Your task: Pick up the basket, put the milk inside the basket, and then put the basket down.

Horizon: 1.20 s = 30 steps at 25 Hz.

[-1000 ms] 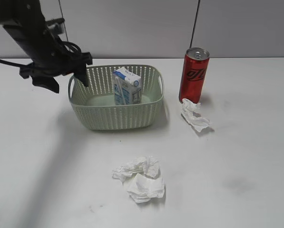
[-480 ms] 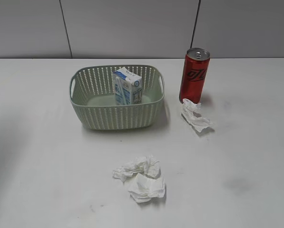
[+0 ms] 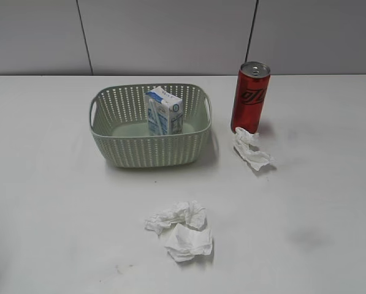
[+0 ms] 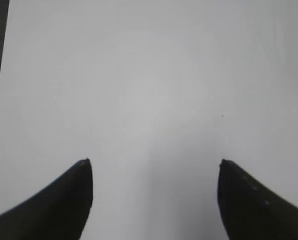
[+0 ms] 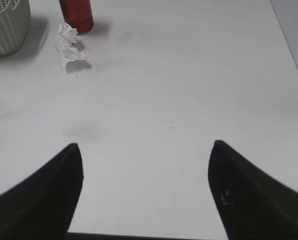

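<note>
The left end effector [image 4: 154, 200] hangs over bare white bench [image 4: 153, 90], its two dark fingertips spread wide with nothing between them; no task item shows in its wrist view.

In the exterior view the basket [image 3: 151, 127] sits flat on the bench at about 11 o'clock from the frame's centre, no arm near it. The milk [image 3: 163, 111] stands upright inside it, toward the back wall, its blue-trimmed top rising just above the rim. Judged from this layout, the task looks finished or nearly so.

The basket seems light, thin-walled plastic, likely to flex slightly when pinched; its perforated walls give grip, and the best holds would be the rim at the cut-out handle holes at its 9 and 3 o'clock ends. The carton is probably light, stiff enough across its flat faces but crushable, so a gentle pinch across the narrow sides suits it.

At 3 o'clock from the basket stands a red can [image 3: 250, 97], with a crumpled tissue [image 3: 251, 149] just in front; a tissue wad [image 3: 181, 230] lies at 6 o'clock.

The right end effector [image 5: 145, 195] is likewise spread apart and empty, over open bench, well apart from the basket.
</note>
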Available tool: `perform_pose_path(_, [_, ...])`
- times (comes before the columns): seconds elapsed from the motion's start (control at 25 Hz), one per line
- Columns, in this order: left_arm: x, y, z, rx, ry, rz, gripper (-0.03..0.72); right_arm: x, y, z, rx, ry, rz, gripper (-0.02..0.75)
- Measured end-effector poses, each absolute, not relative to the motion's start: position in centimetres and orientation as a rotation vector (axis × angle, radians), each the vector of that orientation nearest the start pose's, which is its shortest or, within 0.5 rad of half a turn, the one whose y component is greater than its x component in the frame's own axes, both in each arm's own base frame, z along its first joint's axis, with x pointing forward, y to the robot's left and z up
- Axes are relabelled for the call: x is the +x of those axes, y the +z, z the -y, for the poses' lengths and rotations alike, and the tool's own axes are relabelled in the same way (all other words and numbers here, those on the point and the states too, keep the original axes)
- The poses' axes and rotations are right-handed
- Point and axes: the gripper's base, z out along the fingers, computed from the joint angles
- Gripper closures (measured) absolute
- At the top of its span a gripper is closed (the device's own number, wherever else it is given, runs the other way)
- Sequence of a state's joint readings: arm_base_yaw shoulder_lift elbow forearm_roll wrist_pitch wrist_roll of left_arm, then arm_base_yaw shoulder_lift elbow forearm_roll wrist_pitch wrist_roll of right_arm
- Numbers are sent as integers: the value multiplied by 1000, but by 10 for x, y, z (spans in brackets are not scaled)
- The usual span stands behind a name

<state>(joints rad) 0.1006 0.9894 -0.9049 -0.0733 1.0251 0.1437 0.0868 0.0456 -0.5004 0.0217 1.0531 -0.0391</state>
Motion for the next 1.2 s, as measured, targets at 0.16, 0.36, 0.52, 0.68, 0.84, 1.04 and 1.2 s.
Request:
perform_pose_path(0.16, [110,317,-4,33,-10,-2454,95,2,278,-2,-131,55,-2078,146])
perform_pose_path(0.36, [48,301,4,40,-2,-2249,96,2,278,-2,-131,55,-2078,146])
perform_pose_path(0.52, [17,286,7,48,14,-2134,107,2,278,-2,-131,55,-2078,147])
perform_pose_path(0.68, [0,283,9,54,23,-2068,111,2,278,-2,-131,55,-2078,147])
perform_pose_path(0.84, [-8,282,9,56,31,-2025,111,2,278,-2,-131,55,-2076,147])
perform_pose_path(1.04, [-7,280,9,63,30,-2028,113,2,278,-2,-132,56,-2077,146])
perform_pose_path(1.2, [-7,280,8,112,0,-2024,115,2,278,-2,-132,56,-2077,146])
